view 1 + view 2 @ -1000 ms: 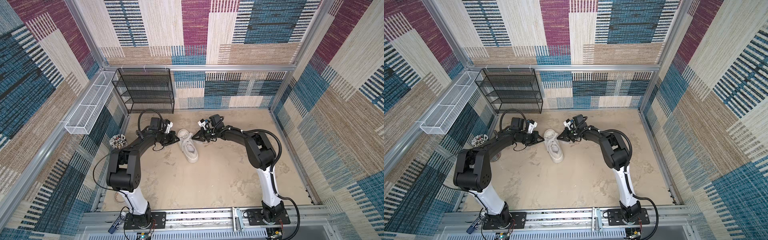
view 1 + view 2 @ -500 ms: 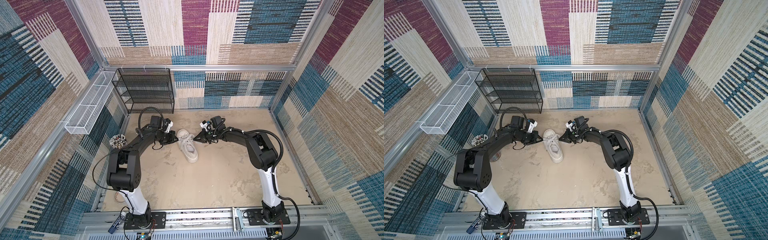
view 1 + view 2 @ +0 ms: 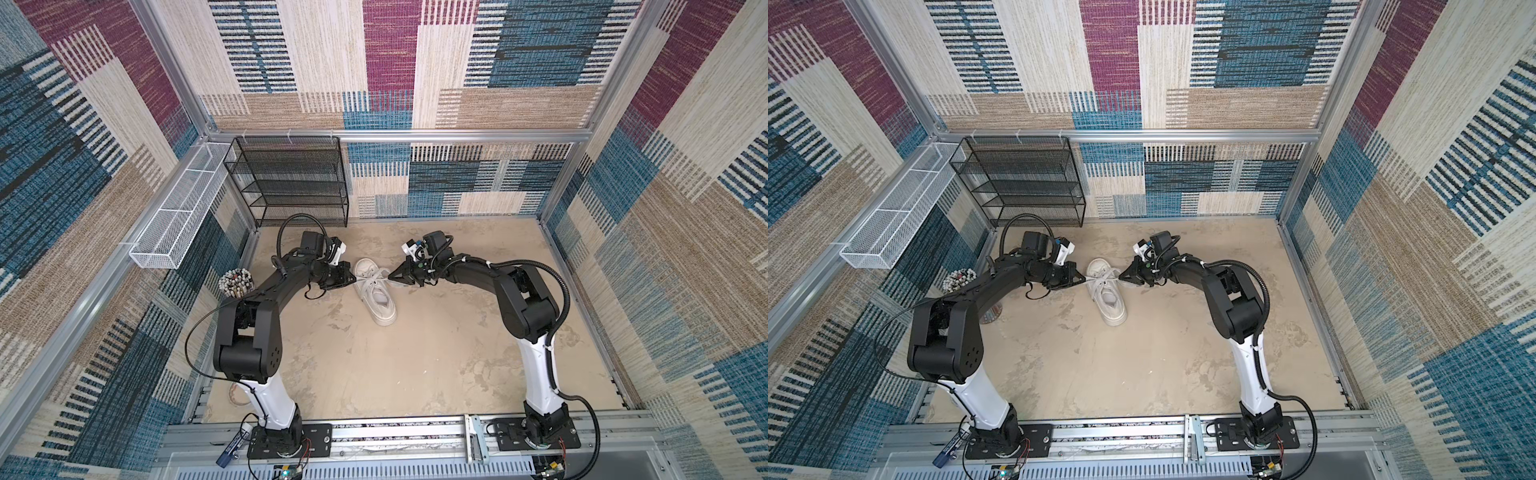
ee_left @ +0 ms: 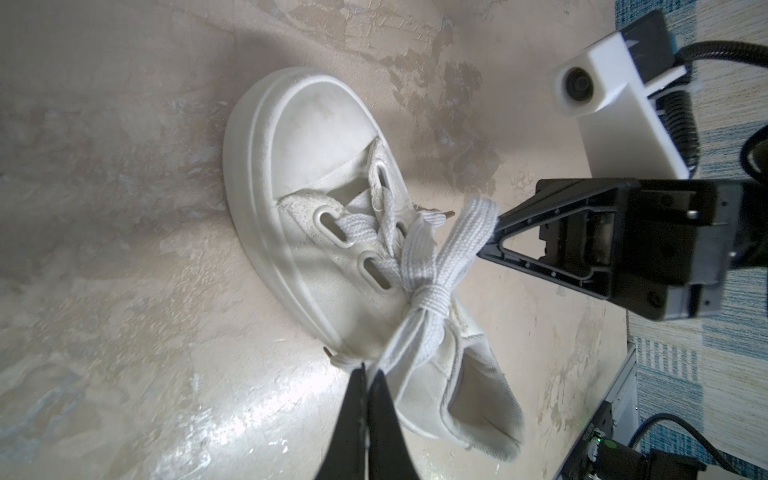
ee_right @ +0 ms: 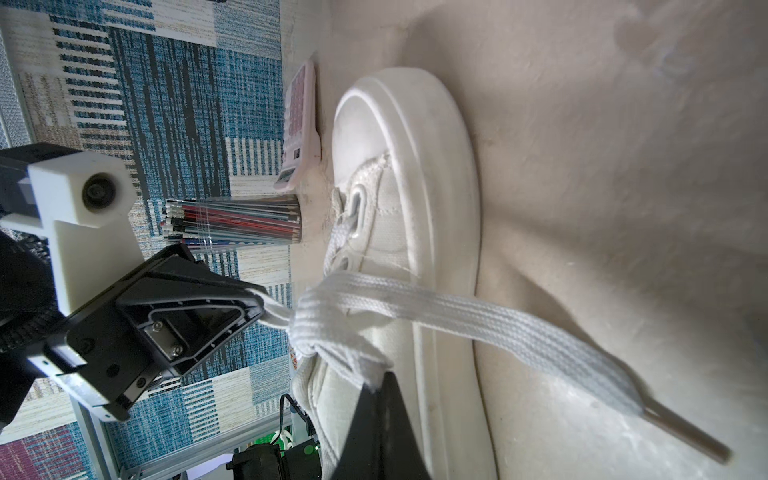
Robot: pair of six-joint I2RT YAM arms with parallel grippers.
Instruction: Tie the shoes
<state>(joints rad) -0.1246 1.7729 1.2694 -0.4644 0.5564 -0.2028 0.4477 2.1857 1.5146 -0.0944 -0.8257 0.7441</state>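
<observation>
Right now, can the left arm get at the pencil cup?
Probably not yet: the left gripper is shut on a lace loop of the sneaker, and the pencil cup stands behind it, beside that arm's forearm. It would have to let go first.

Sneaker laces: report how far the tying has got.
Done: the laces are crossed and a knot sits cinched over the sneaker tongue, with two bow loops formed. In hand: the left gripper and right gripper are each shut on a loop, drawn to opposite sides. Left: letting go, likely after a last tightening.
</observation>
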